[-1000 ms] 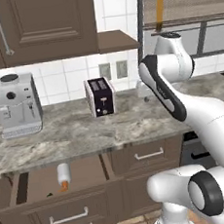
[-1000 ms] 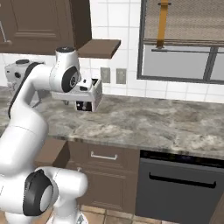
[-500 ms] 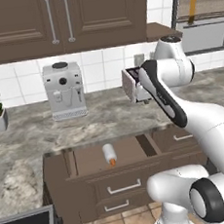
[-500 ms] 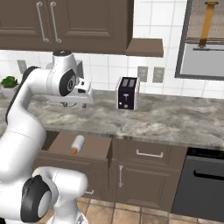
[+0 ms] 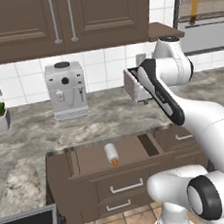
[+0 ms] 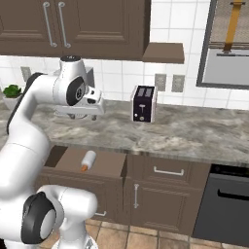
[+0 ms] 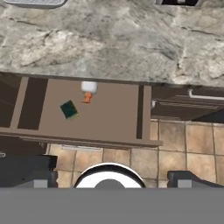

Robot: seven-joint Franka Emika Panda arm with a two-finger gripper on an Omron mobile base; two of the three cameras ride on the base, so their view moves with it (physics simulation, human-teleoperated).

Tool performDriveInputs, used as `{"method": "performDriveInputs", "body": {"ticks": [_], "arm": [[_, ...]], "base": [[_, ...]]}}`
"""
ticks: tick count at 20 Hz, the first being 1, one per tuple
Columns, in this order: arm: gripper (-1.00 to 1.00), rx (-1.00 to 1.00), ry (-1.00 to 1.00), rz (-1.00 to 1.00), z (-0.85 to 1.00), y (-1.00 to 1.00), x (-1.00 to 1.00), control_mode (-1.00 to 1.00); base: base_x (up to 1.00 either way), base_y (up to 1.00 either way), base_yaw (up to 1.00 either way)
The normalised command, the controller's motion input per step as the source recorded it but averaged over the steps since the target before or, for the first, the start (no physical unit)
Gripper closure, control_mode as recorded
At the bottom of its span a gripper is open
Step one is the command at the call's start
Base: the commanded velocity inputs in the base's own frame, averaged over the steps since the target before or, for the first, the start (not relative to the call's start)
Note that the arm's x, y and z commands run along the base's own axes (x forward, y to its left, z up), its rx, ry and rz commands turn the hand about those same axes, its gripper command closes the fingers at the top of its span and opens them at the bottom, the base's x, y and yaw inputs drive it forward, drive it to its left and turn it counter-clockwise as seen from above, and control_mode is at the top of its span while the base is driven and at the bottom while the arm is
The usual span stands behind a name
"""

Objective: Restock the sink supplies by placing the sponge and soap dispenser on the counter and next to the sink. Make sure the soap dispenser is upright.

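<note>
The soap dispenser (image 5: 110,153) lies beside the sponge (image 7: 68,109) in the open drawer (image 7: 109,113), awaiting pickup; the gripper is open and empty.

Marbled stone counter (image 5: 109,116), matt brown wooden drawer (image 7: 109,113)

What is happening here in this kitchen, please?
The robot arm holds nothing yet. Its gripper hangs above the counter, over an open drawer. In the drawer the soap dispenser lies on its side, and the sponge lies near it, apart from it. Both must still go onto the counter. A toaster and a coffee machine stand on the counter.
</note>
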Motion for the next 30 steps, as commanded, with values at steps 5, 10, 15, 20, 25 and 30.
{"method": "performDriveInputs", "body": {"ticks": [5, 10, 15, 20, 25, 30], "arm": [[-1.00, -0.01, 0.01, 0.00, -0.99, 0.05, -0.52, -1.00], [-1.00, -0.09, 0.10, 0.00, -1.00, 0.70, -0.09, -1.00], [-1.00, -0.02, 0.12, -0.03, -0.98, 0.62, 0.39, -1.00], [-1.00, 0.00, 0.00, -0.04, -0.63, 0.32, 0.45, -1.00], [-1.00, 0.00, 0.10, -0.04, -0.44, 0.29, 0.55, -1.00], [-1.00, 0.02, 0.06, -0.03, -0.19, 0.01, 0.46, -1.00]], "base": [[0.00, 0.00, 0.00], [0.00, 0.00, 0.00], [0.00, 0.00, 0.00], [0.00, 0.00, 0.00], [0.00, 0.00, 0.00], [0.00, 0.00, 0.00]]}}
